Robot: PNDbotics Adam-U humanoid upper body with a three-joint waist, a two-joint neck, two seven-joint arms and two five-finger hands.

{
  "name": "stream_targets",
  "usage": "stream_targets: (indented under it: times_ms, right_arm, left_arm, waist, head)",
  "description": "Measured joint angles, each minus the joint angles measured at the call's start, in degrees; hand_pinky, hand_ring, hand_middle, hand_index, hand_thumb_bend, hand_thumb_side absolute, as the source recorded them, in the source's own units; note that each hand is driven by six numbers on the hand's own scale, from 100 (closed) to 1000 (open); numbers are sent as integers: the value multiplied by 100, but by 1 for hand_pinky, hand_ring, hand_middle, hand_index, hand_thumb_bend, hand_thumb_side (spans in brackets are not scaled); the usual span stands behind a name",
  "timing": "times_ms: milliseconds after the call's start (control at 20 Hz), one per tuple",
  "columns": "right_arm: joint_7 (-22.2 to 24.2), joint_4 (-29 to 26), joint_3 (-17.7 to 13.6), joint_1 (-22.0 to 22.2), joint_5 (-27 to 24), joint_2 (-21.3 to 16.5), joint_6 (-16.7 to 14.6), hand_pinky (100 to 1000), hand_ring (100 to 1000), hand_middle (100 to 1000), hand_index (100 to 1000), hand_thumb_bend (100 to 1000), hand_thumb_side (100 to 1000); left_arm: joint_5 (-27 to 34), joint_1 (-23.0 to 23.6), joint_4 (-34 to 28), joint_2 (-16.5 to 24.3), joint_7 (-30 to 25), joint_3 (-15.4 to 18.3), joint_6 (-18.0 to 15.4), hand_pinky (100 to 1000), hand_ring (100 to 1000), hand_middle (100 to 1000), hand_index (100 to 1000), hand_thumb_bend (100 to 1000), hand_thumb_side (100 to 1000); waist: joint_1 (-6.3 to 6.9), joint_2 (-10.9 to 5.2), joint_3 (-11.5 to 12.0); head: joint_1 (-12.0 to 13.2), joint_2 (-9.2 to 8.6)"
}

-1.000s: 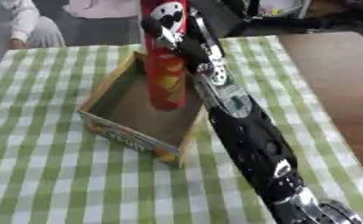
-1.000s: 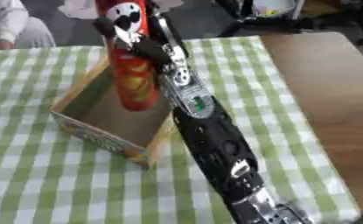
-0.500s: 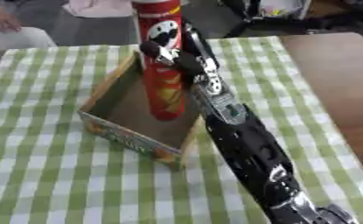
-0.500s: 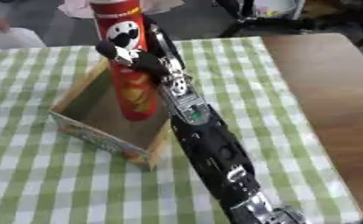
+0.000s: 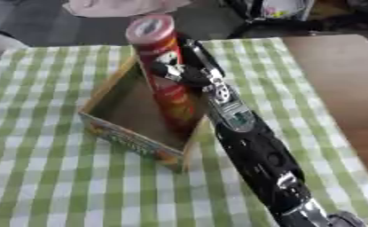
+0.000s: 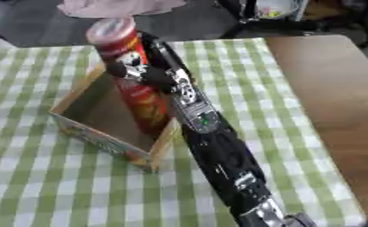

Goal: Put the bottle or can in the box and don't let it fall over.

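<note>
Right hand [image 5: 188,73] grasping red can [image 5: 165,71] tilted inside box [image 5: 124,137] (near right wall).

Red can [image 5: 166,75], green-checked tablecloth [image 5: 47,177]

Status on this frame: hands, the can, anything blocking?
Right hand shut on red can. Can tilted, base down inside cardboard box, near its right wall. Left hand not in view. Nothing blocking.
</note>
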Motion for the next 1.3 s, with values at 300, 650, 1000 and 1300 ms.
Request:
stream_targets:
  times_ms: [300, 650, 1000, 1300]
  right_arm:
    - [187, -7, -2, 85, 355, -116, 208, 593, 929, 947, 872, 1000, 518]
    - [44, -165, -78, 98, 297, -212, 338, 599, 932, 951, 874, 1000, 495]
    - [-97, -325, -179, 95, 208, -377, 423, 602, 944, 968, 883, 1000, 507]
    - [-93, -333, -213, 135, 160, -528, 478, 600, 943, 968, 883, 1000, 504]
  left_arm:
    - [0, 13, 0, 0, 3, 1, -3, 861, 718, 725, 726, 583, 481]
    - [0, 50, 1, 0, 4, 1, -4, 862, 718, 725, 726, 584, 482]
    - [0, 83, 2, 1, 4, 1, -4, 862, 718, 724, 726, 585, 482]
    - [0, 108, 7, 3, 4, 1, -4, 863, 718, 724, 726, 586, 482]
  waist:
    - [2, -44, -60]
    - [29, -69, -98]
    - [35, -144, -140]
    - [52, -157, -181]
  head:
    - [41, 4]
    - [45, 17]
    - [61, 25]
    - [91, 27]
